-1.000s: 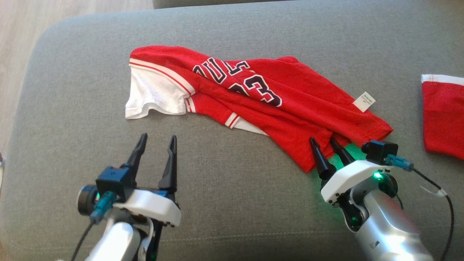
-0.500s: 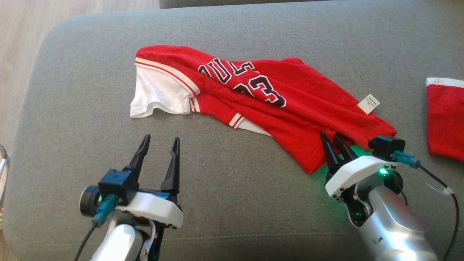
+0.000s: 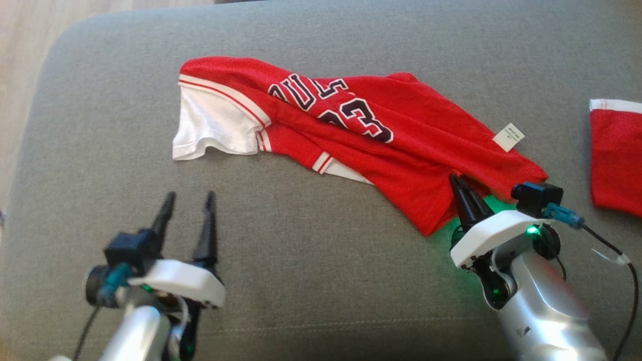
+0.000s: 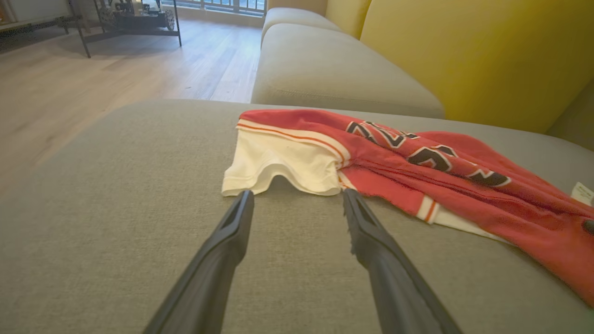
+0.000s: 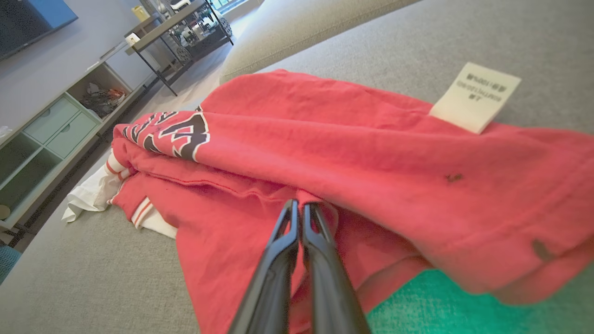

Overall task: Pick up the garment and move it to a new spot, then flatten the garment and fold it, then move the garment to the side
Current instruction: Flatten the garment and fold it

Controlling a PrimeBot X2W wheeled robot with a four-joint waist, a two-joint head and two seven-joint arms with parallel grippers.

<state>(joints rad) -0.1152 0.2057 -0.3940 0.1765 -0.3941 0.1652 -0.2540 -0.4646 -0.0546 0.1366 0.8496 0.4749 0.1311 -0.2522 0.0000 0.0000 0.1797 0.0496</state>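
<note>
Right gripper (image 3: 456, 179): fingers, spread a second earlier, had pinched together on a thin fold of the garment's (image 3: 381, 145) near hem. Left gripper (image 3: 191, 194): spread, empty, short of the white sleeve (image 3: 215, 125). Garment: crumpled on the grey cushion (image 3: 321, 281), long axis diagonal, white end far-left, labelled hem near-right. Risk: so shallow a bite could slip during lifting.

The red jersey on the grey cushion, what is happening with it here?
A two-armed robot is starting to pick up the red jersey, which lies crumpled on the grey cushion. Its right gripper is shut on a fold of the red fabric at the near edge. The left gripper is open over bare cushion, short of the white sleeve and apart from it. The jersey is not yet lifted.
</note>
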